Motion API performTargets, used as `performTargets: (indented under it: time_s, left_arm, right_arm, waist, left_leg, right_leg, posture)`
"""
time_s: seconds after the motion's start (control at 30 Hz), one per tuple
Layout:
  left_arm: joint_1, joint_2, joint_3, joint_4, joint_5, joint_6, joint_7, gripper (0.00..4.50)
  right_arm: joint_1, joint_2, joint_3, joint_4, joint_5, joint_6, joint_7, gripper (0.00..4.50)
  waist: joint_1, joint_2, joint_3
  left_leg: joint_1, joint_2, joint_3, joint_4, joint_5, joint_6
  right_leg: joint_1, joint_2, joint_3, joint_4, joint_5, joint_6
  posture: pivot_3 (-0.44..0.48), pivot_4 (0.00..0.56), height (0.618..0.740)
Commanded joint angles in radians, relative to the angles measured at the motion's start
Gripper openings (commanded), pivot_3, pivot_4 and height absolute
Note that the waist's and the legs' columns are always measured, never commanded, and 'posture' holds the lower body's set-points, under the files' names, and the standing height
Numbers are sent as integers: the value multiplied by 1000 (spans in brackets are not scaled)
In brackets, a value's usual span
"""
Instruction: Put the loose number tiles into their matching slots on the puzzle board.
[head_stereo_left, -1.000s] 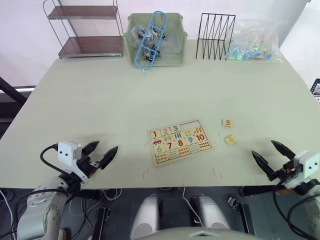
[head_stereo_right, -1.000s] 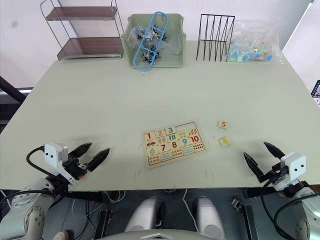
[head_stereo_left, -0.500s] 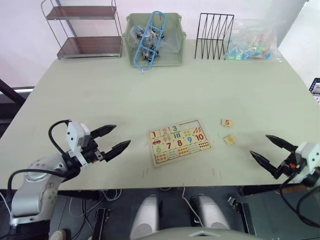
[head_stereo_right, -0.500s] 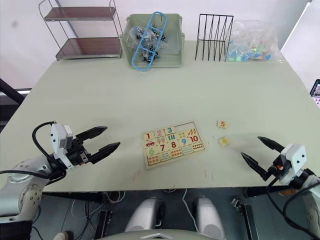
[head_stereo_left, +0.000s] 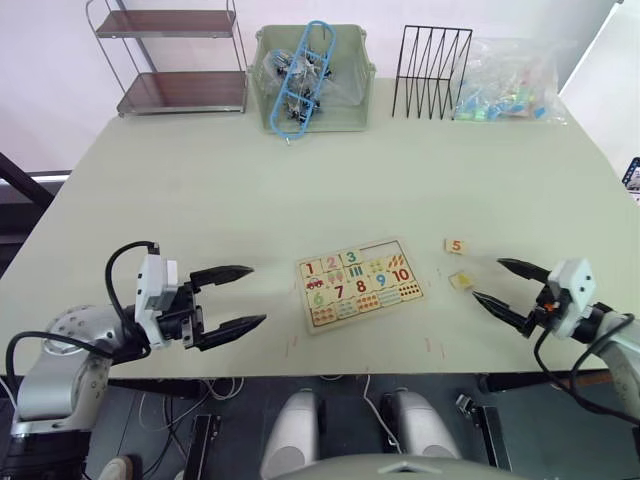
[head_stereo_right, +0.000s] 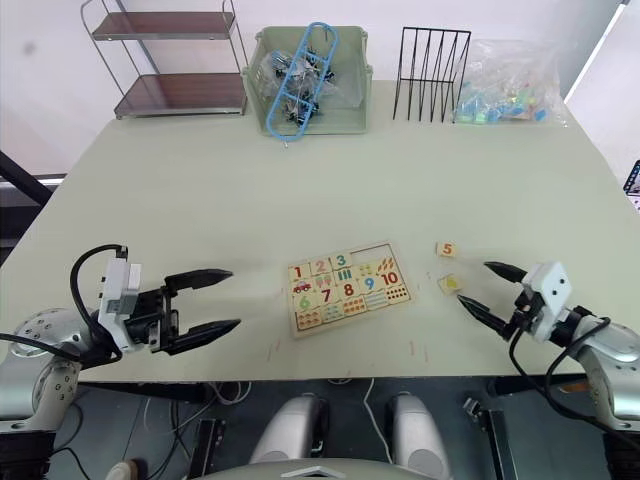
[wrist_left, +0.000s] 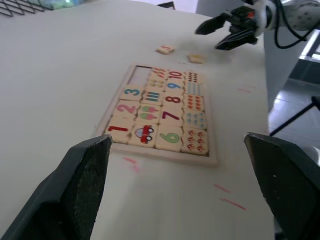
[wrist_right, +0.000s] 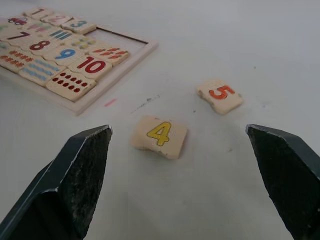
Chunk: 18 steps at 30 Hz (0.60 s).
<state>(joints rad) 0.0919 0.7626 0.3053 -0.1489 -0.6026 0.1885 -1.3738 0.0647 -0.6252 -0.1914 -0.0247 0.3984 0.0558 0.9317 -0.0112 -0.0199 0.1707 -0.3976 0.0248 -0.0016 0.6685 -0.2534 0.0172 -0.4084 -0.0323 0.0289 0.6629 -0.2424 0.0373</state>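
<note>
Yellow 4 tile (wrist_right: 160, 136) lies flat on the surface (head_stereo_left: 300, 180), just ahead of the right gripper (head_stereo_left: 498, 283) and roughly centred between its two fingers, not touching either. Orange 5 tile (wrist_right: 220, 95) sits a little farther out from that gripper, beyond the 4 and apart from it. Both tiles are loose, off the puzzle board (head_stereo_left: 358, 283).

Right gripper: fingers spread wide, holding nothing, tips low over the surface and pointing toward the board.

Board lies between the two grippers, nearer the right one's tiles than the left gripper (head_stereo_left: 236, 296). Red 1, 2 and green 3 tiles are seated in its top row; the rest of that row is an open slot (head_stereo_left: 386, 248), on the end toward the right gripper. Lower rows carry 6 to 10 and small counting pictures.

Left gripper: fingers spread wide, empty, aimed at the board's near end, with bare surface between its tips and the board.

Far side of the surface, well beyond both grippers: two-tier metal shelf (head_stereo_left: 175, 55), green bin (head_stereo_left: 312, 80) with blue plastic piece (head_stereo_left: 300, 75), black wire rack (head_stereo_left: 430, 72), clear bag of coloured pieces (head_stereo_left: 505, 80).
</note>
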Motion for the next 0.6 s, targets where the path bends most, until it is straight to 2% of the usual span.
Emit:
performTargets:
  time_s: [0.03,0.3,0.6]
  left_arm:
    - [-14,14,30,15,-35,-26,-38,4458]
    - [-52,38,29,93,-23,-94,-108,4458]
    - [-81,40,12,122,-19,-105,-144,4458]
  right_arm:
    - [18,31,23,-99,-42,60,-110,4500]
    - [71,151,54,-280,-81,231,-345,4500]
    - [105,219,75,-376,-92,353,-478,4500]
  waist:
    - [0,0,0]
    - [0,0,0]
    - [-1,0,0]
  left_leg:
    - [0,0,0,0,0,0]
    - [-1,0,-2,0,0,0]
    - [-1,1,-2,0,0,0]
  right_leg:
    - [0,0,0,0,0,0]
    - [-1,0,0,0,0,0]
    - [-1,0,0,0,0,0]
  posture:
    - [0,150,739]
    - [0,150,739]
    - [0,150,739]
